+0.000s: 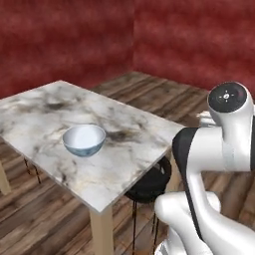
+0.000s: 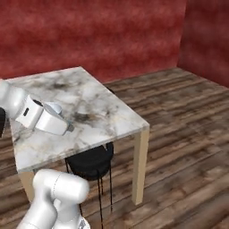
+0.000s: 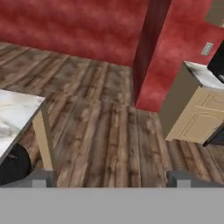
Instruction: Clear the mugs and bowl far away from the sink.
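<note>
The bowl (image 1: 84, 139), white inside and pale blue outside, stands upright on the marble table (image 1: 45, 114), toward its near edge. In the right base view my white hand hangs above the table's near side and covers most of the bowl (image 2: 54, 107). My gripper (image 3: 111, 179) is open, its two dark fingertips (image 3: 41, 177) far apart with nothing between them. It looks past the table corner (image 3: 13, 116) at bare wooden floor. The mugs and the sink are out of view.
A black stool (image 1: 149, 182) is tucked under the table's near corner, beside a pale wooden table leg (image 2: 141, 165). Wooden floor (image 2: 179, 134) runs to red walls. A beige cabinet (image 3: 197, 118) with a marble top stands to the right in the hand view.
</note>
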Robot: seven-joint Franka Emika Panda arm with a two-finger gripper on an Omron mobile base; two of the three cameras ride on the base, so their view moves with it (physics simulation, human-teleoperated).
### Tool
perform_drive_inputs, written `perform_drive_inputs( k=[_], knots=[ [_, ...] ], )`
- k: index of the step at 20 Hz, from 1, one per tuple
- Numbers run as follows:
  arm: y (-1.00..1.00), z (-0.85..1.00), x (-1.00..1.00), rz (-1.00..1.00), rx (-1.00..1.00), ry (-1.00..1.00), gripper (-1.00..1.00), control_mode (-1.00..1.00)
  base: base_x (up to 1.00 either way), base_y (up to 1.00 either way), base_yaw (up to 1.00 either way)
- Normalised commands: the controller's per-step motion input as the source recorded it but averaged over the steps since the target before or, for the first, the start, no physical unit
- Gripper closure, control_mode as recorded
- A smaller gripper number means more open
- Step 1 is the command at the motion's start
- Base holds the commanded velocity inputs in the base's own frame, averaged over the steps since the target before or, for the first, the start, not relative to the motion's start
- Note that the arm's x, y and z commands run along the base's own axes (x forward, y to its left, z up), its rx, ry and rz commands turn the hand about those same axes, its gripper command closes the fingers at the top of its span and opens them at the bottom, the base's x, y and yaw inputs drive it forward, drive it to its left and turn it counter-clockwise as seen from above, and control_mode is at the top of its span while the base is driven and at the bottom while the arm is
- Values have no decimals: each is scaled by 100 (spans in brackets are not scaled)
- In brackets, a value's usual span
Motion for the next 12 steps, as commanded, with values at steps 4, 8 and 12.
perform_drive_inputs(
  k=[4,8,12],
  knots=[
    [0,0,0,0,0,0,-100,100,0,-16,-95],
    [0,0,0,0,0,0,-100,100,0,0,-100],
    [0,0,0,0,0,0,-100,100,0,0,-100]
  ],
)
